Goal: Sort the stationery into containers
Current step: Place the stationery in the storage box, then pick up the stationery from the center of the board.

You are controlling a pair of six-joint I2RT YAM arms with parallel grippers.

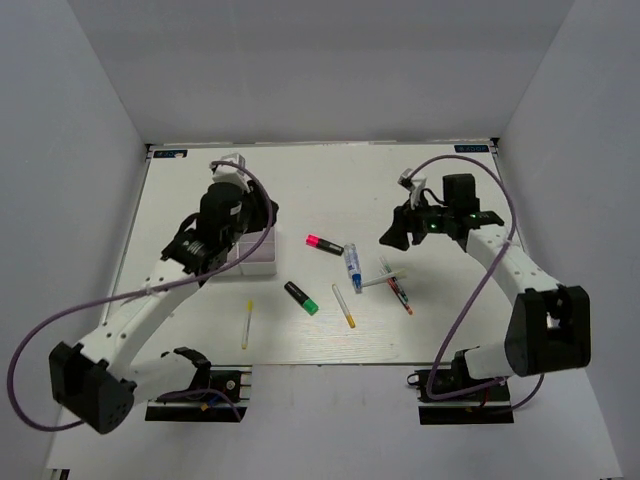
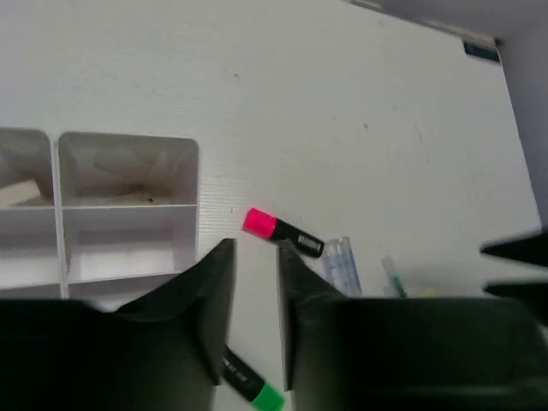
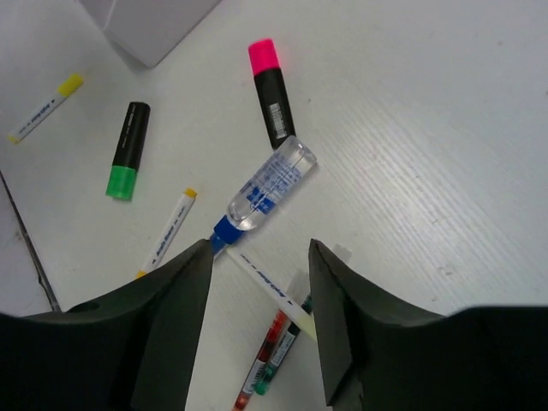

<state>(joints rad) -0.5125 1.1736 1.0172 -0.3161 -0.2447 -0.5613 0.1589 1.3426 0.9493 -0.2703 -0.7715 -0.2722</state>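
The stationery lies mid-table: a pink-ended highlighter point(image 1: 325, 244), a clear blue-capped bottle point(image 1: 352, 265), a green-ended highlighter point(image 1: 301, 297), two yellow-tipped pens point(image 1: 343, 306) point(image 1: 247, 323), a white pen point(image 1: 378, 281) and a red pen point(image 1: 400, 293). The white containers point(image 1: 252, 264) stand at the left; an eraser point(image 2: 19, 193) lies in one compartment point(image 2: 128, 205). My left gripper point(image 1: 245, 232) hovers over the containers, open and empty point(image 2: 254, 257). My right gripper point(image 1: 398, 232) is open and empty above the white pen point(image 3: 274, 291) and the bottle point(image 3: 265, 193).
In the right wrist view a green-capped pen point(image 3: 287, 347) lies against the red pen point(image 3: 261, 364), both under the white pen. The pink highlighter point(image 3: 270, 90) touches the bottle's end. White walls enclose the table on three sides.
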